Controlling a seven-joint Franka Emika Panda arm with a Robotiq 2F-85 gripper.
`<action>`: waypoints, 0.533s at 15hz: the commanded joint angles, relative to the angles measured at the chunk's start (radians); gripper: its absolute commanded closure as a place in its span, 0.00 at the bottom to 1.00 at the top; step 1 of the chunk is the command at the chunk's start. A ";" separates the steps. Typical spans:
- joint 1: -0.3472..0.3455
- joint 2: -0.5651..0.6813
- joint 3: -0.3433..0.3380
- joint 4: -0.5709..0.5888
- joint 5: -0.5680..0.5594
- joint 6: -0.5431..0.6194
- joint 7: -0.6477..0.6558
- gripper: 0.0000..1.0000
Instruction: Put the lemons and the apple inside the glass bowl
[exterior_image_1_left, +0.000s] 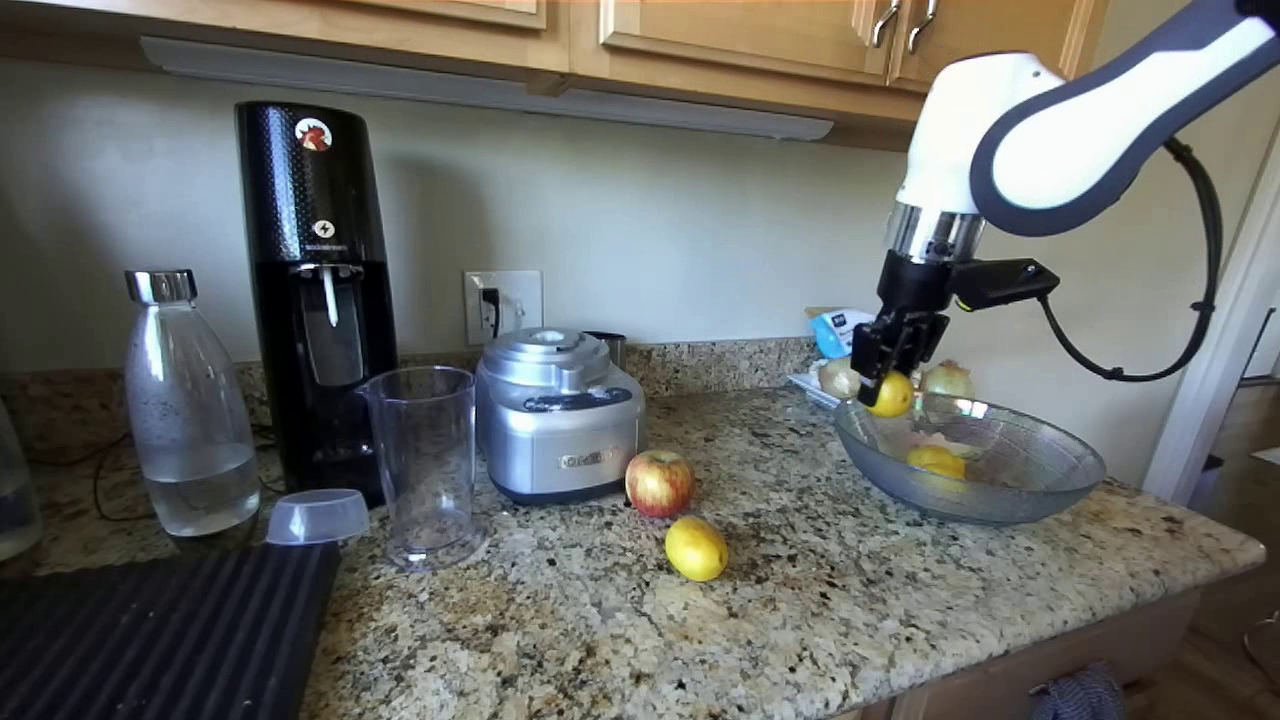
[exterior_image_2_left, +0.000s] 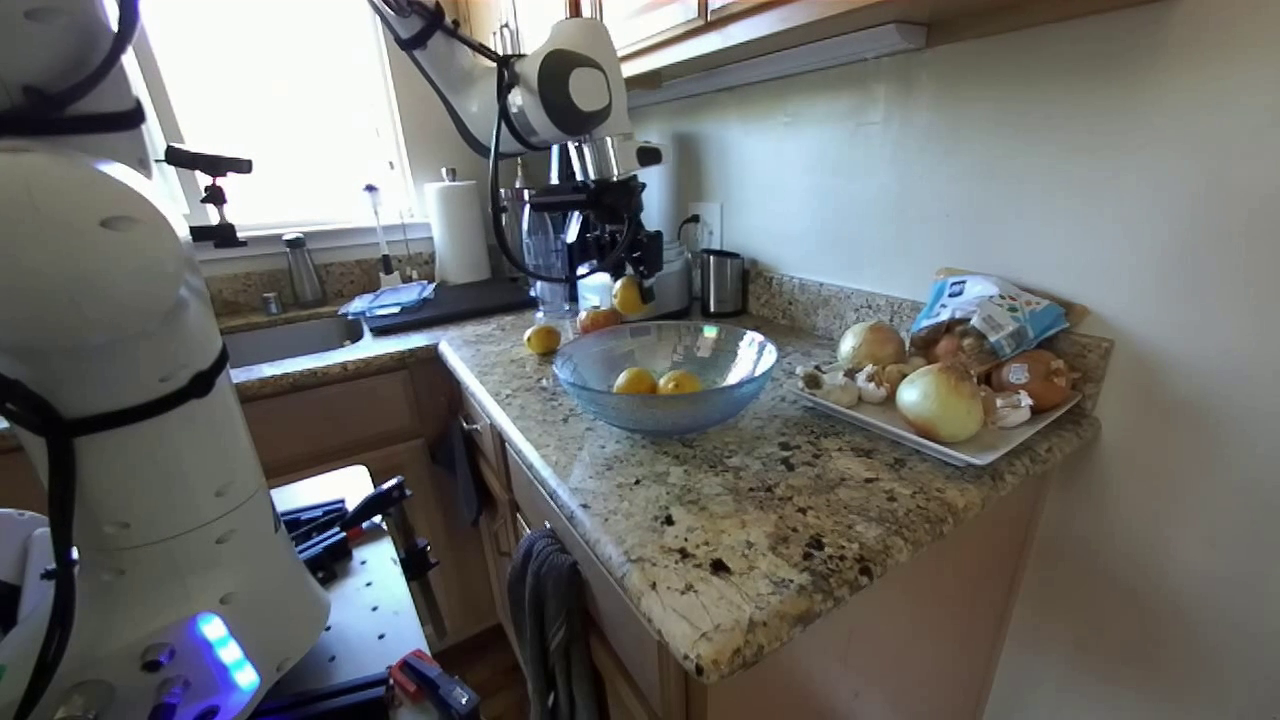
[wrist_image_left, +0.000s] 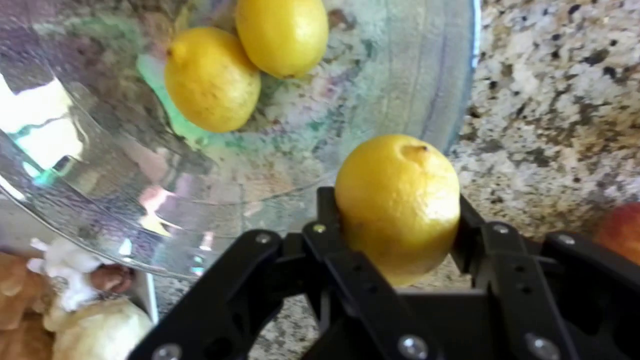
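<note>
My gripper (wrist_image_left: 397, 215) is shut on a yellow lemon (wrist_image_left: 397, 195), with a finger on each side of it. In both exterior views the held lemon (exterior_image_1_left: 893, 396) (exterior_image_2_left: 627, 296) is raised at the edge of the clear glass bowl (exterior_image_1_left: 1000, 505) (exterior_image_2_left: 665, 415). In the wrist view it overlaps the bowl's rim. Two lemons (exterior_image_2_left: 634, 381) (exterior_image_2_left: 680, 382) lie inside the bowl, touching each other in the wrist view (wrist_image_left: 212, 80). Another lemon (exterior_image_1_left: 697, 548) (exterior_image_2_left: 542, 340) lies on the counter near the red apple (exterior_image_1_left: 660, 484), which is partly visible in the wrist view (wrist_image_left: 622, 232).
A silver food processor (exterior_image_1_left: 560, 440) stands behind the apple, with a tall clear cup (exterior_image_1_left: 425, 470) beside it. A white plate (exterior_image_2_left: 975, 457) with onions (exterior_image_2_left: 940, 402) and garlic stands near the bowl. The wall is behind; wooden cabinets (exterior_image_1_left: 750, 35) hang above.
</note>
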 joint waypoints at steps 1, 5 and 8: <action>-0.033 -0.013 -0.024 -0.066 -0.076 0.055 0.137 0.72; -0.042 0.053 -0.047 -0.079 -0.107 0.121 0.235 0.72; -0.029 0.103 -0.065 -0.079 -0.105 0.162 0.273 0.72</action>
